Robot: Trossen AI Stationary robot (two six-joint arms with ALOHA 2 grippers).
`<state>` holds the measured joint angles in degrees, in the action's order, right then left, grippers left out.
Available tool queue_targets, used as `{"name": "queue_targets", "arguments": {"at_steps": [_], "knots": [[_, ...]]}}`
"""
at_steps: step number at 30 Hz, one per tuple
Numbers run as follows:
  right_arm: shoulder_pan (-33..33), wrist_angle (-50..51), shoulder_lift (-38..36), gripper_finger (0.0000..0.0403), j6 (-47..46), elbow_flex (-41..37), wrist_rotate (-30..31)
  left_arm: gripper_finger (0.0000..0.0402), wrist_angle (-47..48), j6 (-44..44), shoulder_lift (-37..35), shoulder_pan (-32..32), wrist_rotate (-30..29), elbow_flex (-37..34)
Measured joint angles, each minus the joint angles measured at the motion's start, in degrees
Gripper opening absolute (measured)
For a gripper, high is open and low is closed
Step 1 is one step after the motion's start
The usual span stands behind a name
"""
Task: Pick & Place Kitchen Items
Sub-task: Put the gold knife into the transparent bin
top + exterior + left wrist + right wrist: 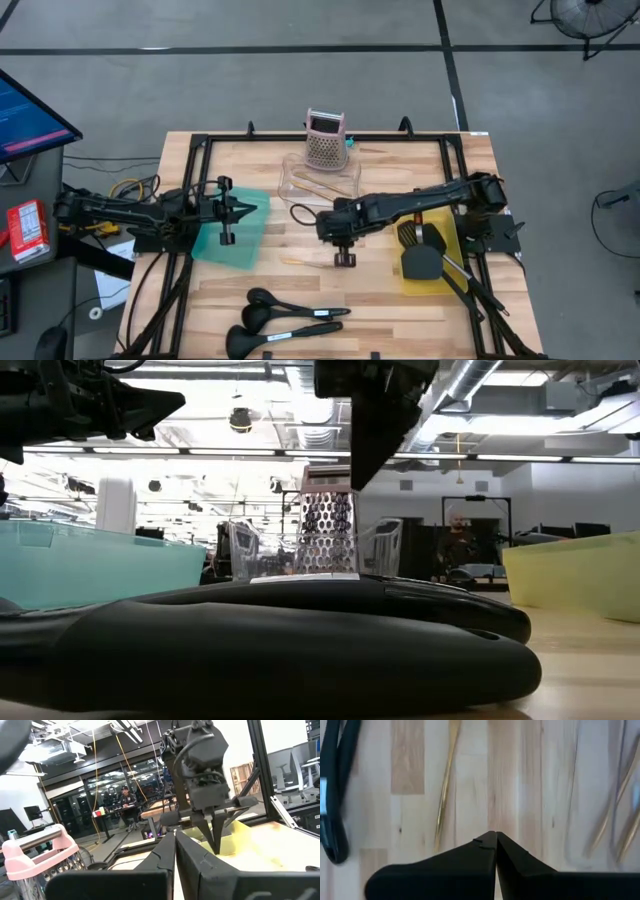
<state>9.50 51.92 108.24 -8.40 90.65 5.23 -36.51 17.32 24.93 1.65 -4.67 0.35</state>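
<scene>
A thin golden stick [445, 785] lies flat on the wooden table [380, 290], also seen from above as a pale stick [303, 260]. My right gripper [495, 840] hangs above the table's middle [335, 232], pointing steeply down, shut and with nothing between its fingers; the stick lies a little to one side of its tip. Three black ladles [285, 318] lie along the near edge. Black turners [420, 255] rest in a yellow tray [447, 285]. My left gripper [252, 210] waits shut, held level over a teal tray [215, 245].
A pink box grater [325, 138] stands at the far middle, in a clear container [318, 180] holding more golden sticks [620, 820]. A black loop [300, 212] lies beside my right gripper. Black frame rails [330, 137] border the table.
</scene>
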Motion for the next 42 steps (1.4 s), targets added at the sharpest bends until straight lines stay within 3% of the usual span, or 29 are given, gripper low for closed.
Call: {"name": "queue_targets", "arguments": {"at_steps": [5,15,20,29,32,37,42], "knots": [[2.5,2.8,3.2,0.0027,-6.1,0.0,-1.1,0.0002,0.0,0.0,0.0,0.0,0.0,0.0],[8.3,0.0,12.2,0.0201,-8.6,-0.1,-1.0,0.0002,0.0,0.0,0.0,0.0,0.0,0.0],[8.8,-1.1,14.1,0.0239,-9.2,0.1,-0.7,0.0002,0.0,0.0,0.0,0.0,0.0,0.0],[6.4,0.0,18.8,0.0199,-7.0,0.5,-3.9,0.0002,-0.1,0.0,0.2,0.0,0.0,0.0],[7.0,-0.1,19.3,0.0154,-6.8,0.6,-3.3,0.0002,-0.5,0.0,0.4,0.0,0.0,0.0],[7.7,-1.2,19.1,0.0026,-6.6,0.4,-2.4,0.0002,-0.5,0.0,0.4,0.0,0.0,0.0],[7.3,-1.2,19.1,0.0015,-6.6,0.4,-3.0,0.0002,-0.6,0.0,0.4,0.0,0.0,0.0]]}}
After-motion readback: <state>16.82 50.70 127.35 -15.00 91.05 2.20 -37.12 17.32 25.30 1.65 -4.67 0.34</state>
